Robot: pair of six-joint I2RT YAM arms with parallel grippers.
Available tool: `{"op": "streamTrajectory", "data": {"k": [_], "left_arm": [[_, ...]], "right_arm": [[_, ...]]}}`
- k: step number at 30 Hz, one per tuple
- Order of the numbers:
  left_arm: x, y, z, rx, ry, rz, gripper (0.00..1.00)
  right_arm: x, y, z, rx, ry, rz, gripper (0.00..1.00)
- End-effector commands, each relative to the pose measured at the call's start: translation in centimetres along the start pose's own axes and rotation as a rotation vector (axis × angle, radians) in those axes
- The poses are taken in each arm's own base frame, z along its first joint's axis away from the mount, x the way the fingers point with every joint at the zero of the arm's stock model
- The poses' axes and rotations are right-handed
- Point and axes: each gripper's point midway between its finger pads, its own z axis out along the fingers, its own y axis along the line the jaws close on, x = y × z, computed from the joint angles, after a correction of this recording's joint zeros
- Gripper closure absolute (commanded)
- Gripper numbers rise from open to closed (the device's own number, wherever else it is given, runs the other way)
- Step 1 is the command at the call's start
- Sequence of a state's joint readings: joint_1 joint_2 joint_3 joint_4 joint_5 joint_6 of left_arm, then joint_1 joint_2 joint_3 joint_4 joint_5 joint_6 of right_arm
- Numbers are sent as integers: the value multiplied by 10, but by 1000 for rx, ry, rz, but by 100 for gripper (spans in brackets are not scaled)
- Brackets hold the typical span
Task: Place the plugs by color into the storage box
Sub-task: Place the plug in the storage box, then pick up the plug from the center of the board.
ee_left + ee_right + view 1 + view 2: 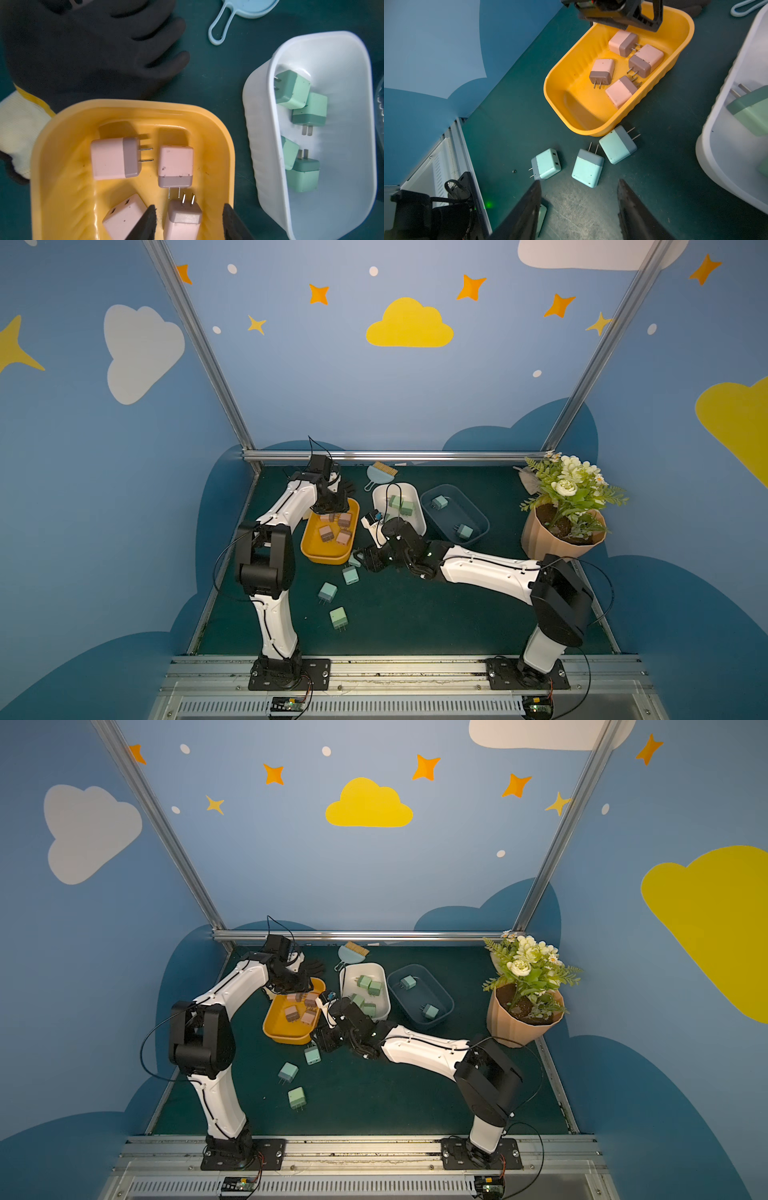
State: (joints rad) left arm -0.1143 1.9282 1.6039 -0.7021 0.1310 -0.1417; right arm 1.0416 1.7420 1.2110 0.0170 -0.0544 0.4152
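My left gripper (189,206) hangs open over the yellow box (124,106). A pink plug (182,222) lies between its jaws with a gap on each side. Three more pink plugs (114,158) lie in the same box. Several mint green plugs (293,91) are in the white box (259,124), and two light blue ones (438,502) in the navy box (473,531). My right gripper (579,181) is open and empty well above the mat. Three light blue plugs (588,168) lie in front of it by the yellow box. A pale green plug (338,617) lies nearer the front.
A black work glove (93,52) lies behind the yellow box, and a small blue dustpan with a brush (380,475) by the back rail. A potted plant (561,514) stands at the right edge of the mat.
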Motion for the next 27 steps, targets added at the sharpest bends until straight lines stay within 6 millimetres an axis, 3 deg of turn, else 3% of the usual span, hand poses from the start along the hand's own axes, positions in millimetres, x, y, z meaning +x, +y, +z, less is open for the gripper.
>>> {"op": "streamTrajectory", "data": {"k": [1, 11, 16, 22, 27], "left_arm": [[-9, -8, -19, 13, -66, 30, 48], [-8, -19, -21, 5, -82, 61, 48], [-7, -40, -43, 5, -125, 130, 48], [34, -59, -64, -121, -164, 312, 48], [72, -67, -84, -126, -168, 313, 48]], "right_arm": [[5, -1, -8, -2, 15, 17, 41], [10, 2, -25, -28, 12, 59, 41], [15, 2, -38, -29, 29, 74, 42], [29, 9, -53, -58, 49, 113, 44], [52, 4, -44, -55, 87, 130, 44]]}}
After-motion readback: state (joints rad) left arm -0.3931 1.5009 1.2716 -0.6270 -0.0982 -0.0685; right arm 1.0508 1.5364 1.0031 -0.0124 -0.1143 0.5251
